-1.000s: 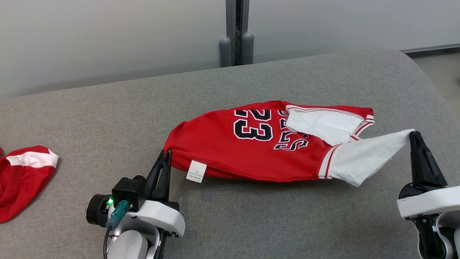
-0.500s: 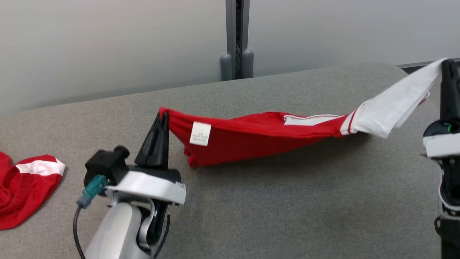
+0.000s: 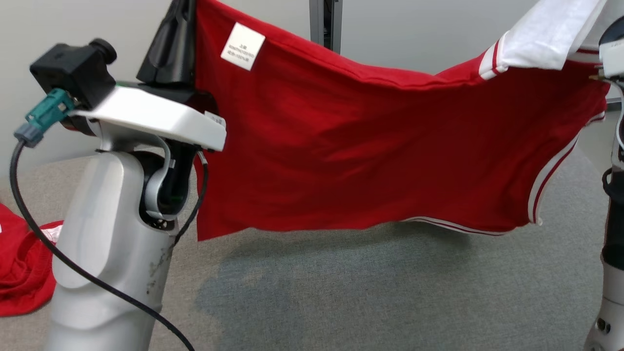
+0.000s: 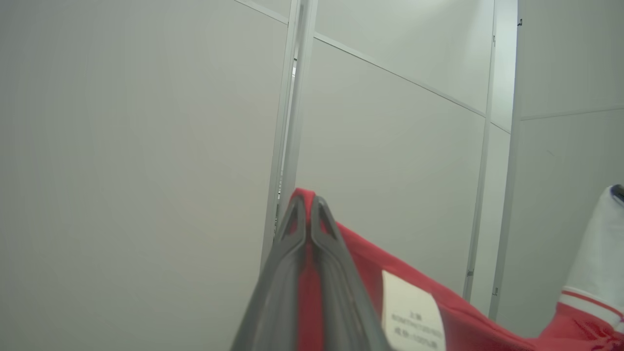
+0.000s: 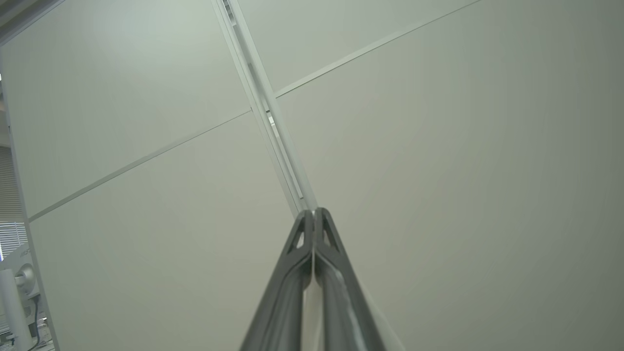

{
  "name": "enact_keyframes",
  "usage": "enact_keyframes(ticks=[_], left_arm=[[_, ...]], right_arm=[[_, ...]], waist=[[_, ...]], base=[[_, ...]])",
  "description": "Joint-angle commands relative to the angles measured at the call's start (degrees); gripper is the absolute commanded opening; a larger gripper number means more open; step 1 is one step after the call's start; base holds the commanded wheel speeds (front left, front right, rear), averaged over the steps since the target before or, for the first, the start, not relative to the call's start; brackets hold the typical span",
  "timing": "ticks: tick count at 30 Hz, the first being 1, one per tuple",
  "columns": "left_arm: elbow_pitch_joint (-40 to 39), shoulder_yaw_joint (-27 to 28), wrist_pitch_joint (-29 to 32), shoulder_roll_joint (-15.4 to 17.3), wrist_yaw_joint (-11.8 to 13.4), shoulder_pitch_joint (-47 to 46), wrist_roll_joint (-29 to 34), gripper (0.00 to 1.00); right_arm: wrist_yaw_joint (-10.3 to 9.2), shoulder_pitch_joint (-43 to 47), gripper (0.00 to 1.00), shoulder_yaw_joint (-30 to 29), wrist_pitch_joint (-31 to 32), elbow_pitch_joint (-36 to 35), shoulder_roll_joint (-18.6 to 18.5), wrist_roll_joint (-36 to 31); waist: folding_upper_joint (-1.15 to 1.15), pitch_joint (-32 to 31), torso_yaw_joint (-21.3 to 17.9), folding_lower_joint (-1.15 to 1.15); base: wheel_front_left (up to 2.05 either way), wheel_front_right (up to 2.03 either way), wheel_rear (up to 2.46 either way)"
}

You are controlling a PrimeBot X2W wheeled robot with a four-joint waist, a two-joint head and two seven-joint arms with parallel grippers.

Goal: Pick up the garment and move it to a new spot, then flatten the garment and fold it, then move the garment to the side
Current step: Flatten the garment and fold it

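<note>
Hoisting red, white-sleeved fabric jersey point(image 3: 365, 146), flat a second ago, off grey cloth-covered bench point(image 3: 365, 292) for relocating, ends clenched in left and right jaws.

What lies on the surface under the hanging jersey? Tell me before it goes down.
Nothing visible lies on the grey surface beneath the jersey. Another red garment sits far to the left, well aside.

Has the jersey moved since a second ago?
Yes, upward: the jersey lay on the grey table, and now it hangs clear above it.
</note>
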Motion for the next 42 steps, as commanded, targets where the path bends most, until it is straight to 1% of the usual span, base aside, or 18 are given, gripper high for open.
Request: enact_keyframes(ticks=[1, 4, 6, 9, 15, 19, 22, 24, 27, 31, 36, 39, 42], left_arm=[[0.21, 0.41, 0.24, 0.57, 0.33, -1.42, 0.05, 0.00], [0.65, 0.84, 0.81, 1.15, 0.99, -3.69, 0.59, 0.00], [1.23, 0.71, 0.98, 1.47, 0.91, -4.66, 0.84, 0.00], [2.89, 1.27, 0.54, 2.02, 1.93, -6.06, 1.43, 0.00], [5.61, 0.67, 0.84, 2.68, 1.89, -8.23, 2.09, 0.00], [7.81, 0.39, 1.24, 3.55, 1.97, -13.21, 3.35, 0.00], [10.12, 0.01, 1.00, 4.04, 1.58, -18.89, 4.43, 0.00], [12.26, 0.18, 0.81, 4.17, 1.46, -23.31, 4.75, 0.00], [16.08, 0.86, 0.00, 3.57, 2.12, -30.24, 4.78, 0.00], [22.08, 0.78, -4.02, 2.91, 2.37, -40.42, 6.31, 0.00], [30.75, 1.35, -10.14, 1.24, 3.34, -51.68, 6.78, 0.00], [34.53, 1.60, -12.73, 0.32, 3.89, -56.91, 6.87, 0.00], [35.93, 1.78, -13.63, -0.14, 4.35, -59.70, 7.06, 0.00]], right_arm=[[0.02, -1.44, 0.00, -0.07, 0.20, 0.96, -0.21, -0.52], [0.02, -4.73, 0.00, -0.07, 0.26, 3.74, -0.12, -0.79], [0.02, -6.46, 0.00, -0.08, -0.03, 5.39, -0.29, -1.10], [0.02, -9.05, 0.00, 0.38, -0.52, 8.15, -0.25, -1.52], [0.02, -12.13, 0.00, -0.12, -1.27, 11.68, 0.35, -1.39], [0.03, -17.45, 0.00, -1.01, -1.36, 14.46, -0.11, -2.48], [0.03, -22.77, 0.00, 0.48, -2.17, 16.48, -0.90, -4.88], [0.02, -27.47, 0.00, 0.44, -3.11, 18.20, -1.52, -5.64], [0.02, -35.30, 0.00, -0.46, -5.41, 21.89, -1.64, -6.98], [0.03, -45.88, 0.00, -0.44, -10.52, 27.56, -1.29, -7.79], [0.03, -54.88, 0.00, 2.58, -18.63, 33.61, -1.23, -6.68], [0.03, -59.01, 0.00, 3.40, -20.92, 35.97, -1.56, -6.36], [0.03, -60.73, 0.00, 3.25, -21.40, 35.95, -1.52, -6.05]], waist=[[0.00, -0.14, 0.09, 0.00], [0.00, -0.37, 0.39, 0.00], [0.00, -0.43, 0.67, 0.00], [0.00, -0.40, 1.17, 0.00], [0.00, 1.49, 1.60, 0.00], [0.00, 6.23, 1.79, 0.00], [0.00, 11.05, 1.96, 0.00], [0.00, 14.55, 2.16, 0.00], [0.00, 19.47, 2.47, 0.00], [0.00, 24.46, 3.02, 0.00], [0.00, 29.47, 3.75, 0.00], [0.00, 31.68, 4.19, 0.00], [0.00, 33.53, 4.45, 0.00]], base=[[0.00, 0.00, 0.00], [0.00, 0.00, 0.00], [0.00, 0.00, 0.00], [0.00, 0.00, 0.00], [0.00, 0.00, 0.00], [0.00, 0.00, 0.00], [0.00, 0.00, 0.00], [0.00, 0.00, 0.00], [0.00, 0.00, 0.00], [0.00, 0.00, 0.00], [0.00, 0.00, 0.00], [0.00, 0.00, 0.00], [0.00, 0.00, 0.00]])
